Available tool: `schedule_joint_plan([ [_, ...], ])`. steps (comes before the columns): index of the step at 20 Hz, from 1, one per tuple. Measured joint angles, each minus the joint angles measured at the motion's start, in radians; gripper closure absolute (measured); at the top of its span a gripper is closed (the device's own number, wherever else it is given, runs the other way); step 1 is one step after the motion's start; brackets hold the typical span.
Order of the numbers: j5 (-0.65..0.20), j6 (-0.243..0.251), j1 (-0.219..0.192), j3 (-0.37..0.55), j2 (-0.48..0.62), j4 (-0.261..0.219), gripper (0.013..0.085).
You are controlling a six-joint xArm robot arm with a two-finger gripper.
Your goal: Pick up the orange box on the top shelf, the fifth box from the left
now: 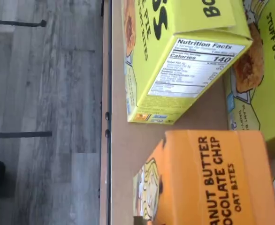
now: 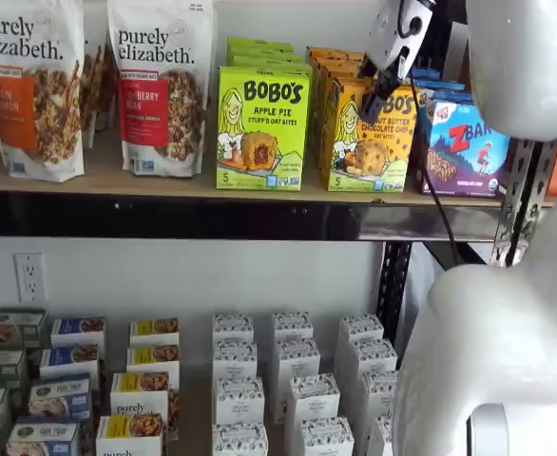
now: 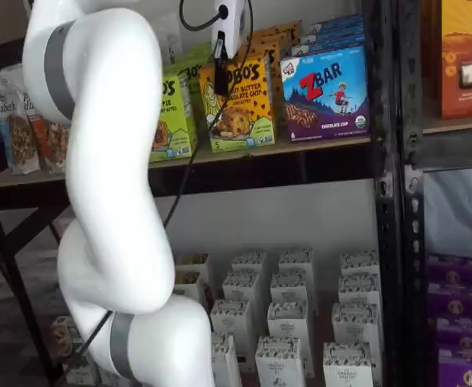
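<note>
1. Shelf views both show the orange box (image 2: 366, 135) standing upright at the front of the top shelf (image 2: 259, 217), unlifted, between an Apple Pie box (image 2: 261, 128) and a Zbar box (image 2: 462, 142).
2. The gripper (image 3: 219, 58) hangs before its upper face (fingers seen side-on; I cannot tell their opening), holding nothing.
3. Grasp and lift remain.
</note>
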Motion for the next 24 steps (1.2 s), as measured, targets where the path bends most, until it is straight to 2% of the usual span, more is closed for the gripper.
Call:
schedule_joint_plan([
  [10,-0.027,0.002,0.007,0.022,-0.013,0.000,0.0410],
  [11,-0.029,0.003,0.007,0.023,-0.014,-0.001,0.0450],
  [14,-0.030,0.003,0.007,0.026,-0.016,-0.001,0.0490],
  [17,-0.031,0.002,0.007,0.027,-0.017,0.000,0.0570],
  [24,-0.009,0.004,0.007,0.017,-0.012,0.000,0.0570],
])
